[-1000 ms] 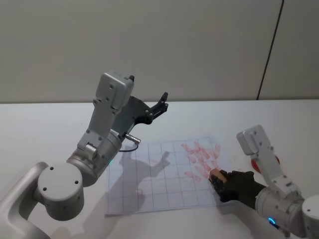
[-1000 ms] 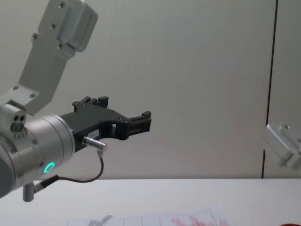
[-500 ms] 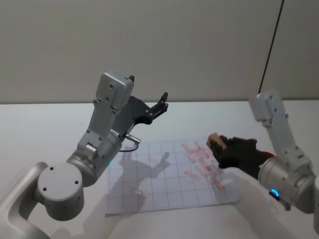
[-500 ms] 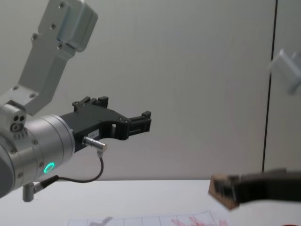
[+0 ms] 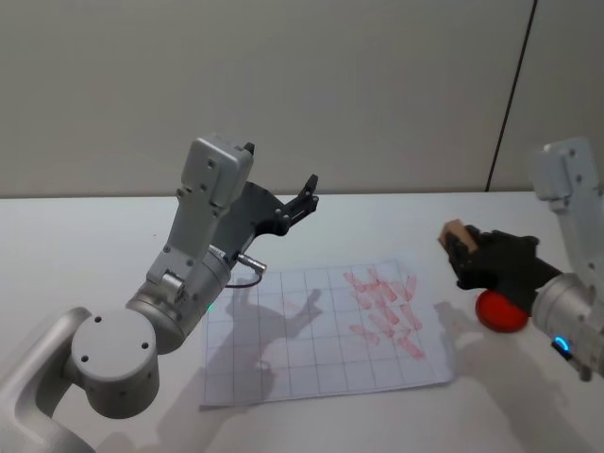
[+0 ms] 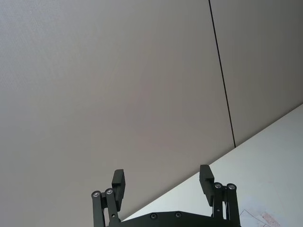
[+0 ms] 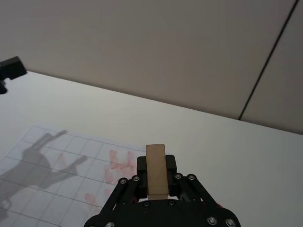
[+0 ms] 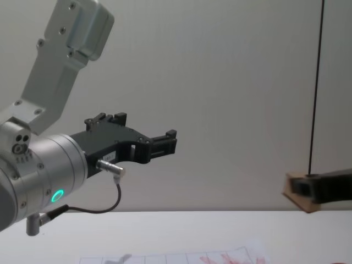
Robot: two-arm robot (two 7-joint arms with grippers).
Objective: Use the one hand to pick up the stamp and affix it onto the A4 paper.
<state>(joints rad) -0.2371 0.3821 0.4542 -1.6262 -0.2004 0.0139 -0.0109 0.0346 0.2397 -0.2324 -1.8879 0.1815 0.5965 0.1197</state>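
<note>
While clamped on the stamp (image 5: 454, 232), the hand (image 5: 469, 257) hovers right of the A4 paper (image 5: 321, 330), a red ink pad (image 5: 500, 312) beneath it. Probably raised to be put back down after stamping.

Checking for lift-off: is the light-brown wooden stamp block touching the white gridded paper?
Apart. Chest view shows the stamp in the right gripper, in the air right of the paper.

- no readable text, labels, brands or numbers anywhere that I can make out
- the red marks on the A4 paper (image 5: 382, 304) are just ink smudges, nothing legible, lower middle of the head view
</note>
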